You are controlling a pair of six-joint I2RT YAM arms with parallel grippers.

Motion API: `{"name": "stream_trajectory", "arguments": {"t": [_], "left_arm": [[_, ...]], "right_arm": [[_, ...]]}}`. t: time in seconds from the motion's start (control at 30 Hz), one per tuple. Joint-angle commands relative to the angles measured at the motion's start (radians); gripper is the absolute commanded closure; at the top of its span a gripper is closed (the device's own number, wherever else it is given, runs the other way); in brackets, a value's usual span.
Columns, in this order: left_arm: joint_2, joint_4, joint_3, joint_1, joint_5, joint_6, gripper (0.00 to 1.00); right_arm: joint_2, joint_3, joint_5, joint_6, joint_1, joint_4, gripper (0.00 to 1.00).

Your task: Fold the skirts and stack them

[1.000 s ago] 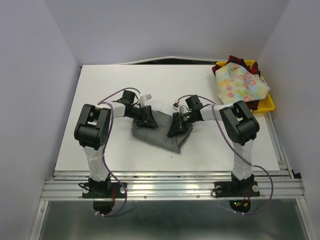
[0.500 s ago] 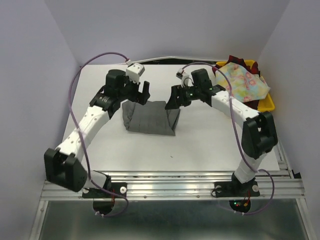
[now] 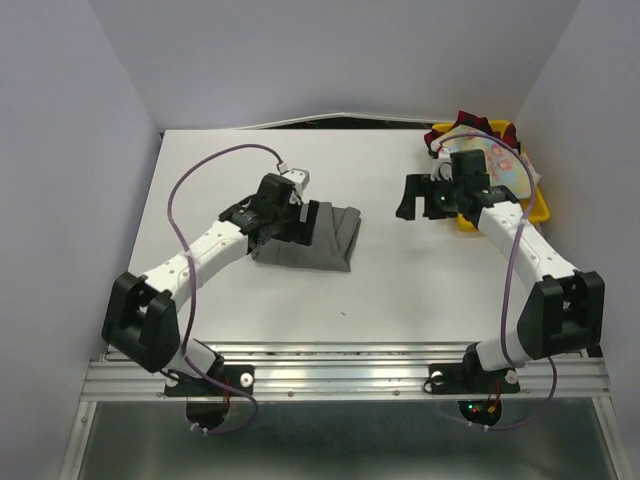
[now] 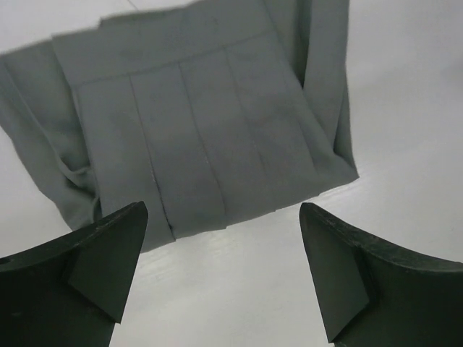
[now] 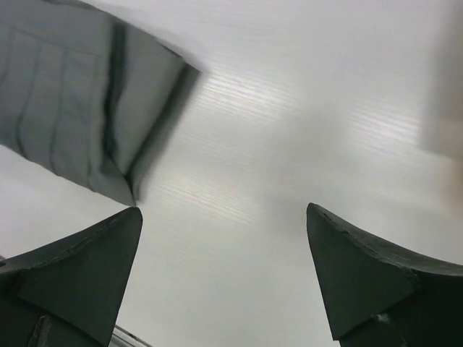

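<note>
Left gripper [image 4: 221,217] wide open, empty, above grey skirt [image 4: 202,123]; right gripper [image 5: 223,213] wide open, empty

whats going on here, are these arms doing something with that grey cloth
Two robot arms are partway through folding and stacking skirts. The grey pleated skirt lies folded on the table, with the left gripper hovering open over it. The right gripper, also open and empty, is off by the yellow tray, where the floral skirt lies with the plaid skirt peeking out behind it.
</note>
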Motion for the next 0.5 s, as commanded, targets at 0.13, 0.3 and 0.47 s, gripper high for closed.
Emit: {"name": "stream_trajectory", "arguments": {"t": [0.13, 0.3, 0.47], "left_arm": [[0.229, 0.021, 0.084, -0.025, -0.08, -0.121, 0.01], [0.439, -0.013, 0.145, -0.01, -0.147, -0.127, 0.01], [0.582, -0.065, 0.28, 0.103, -0.183, -0.057, 0.01]], "right_arm": [[-0.119, -0.067, 0.058, -0.046, -0.087, -0.031, 0.0], [-0.087, -0.038, 0.07, -0.047, -0.087, -0.025, 0.0], [-0.081, -0.013, 0.086, -0.069, -0.087, -0.037, 0.0]]}}
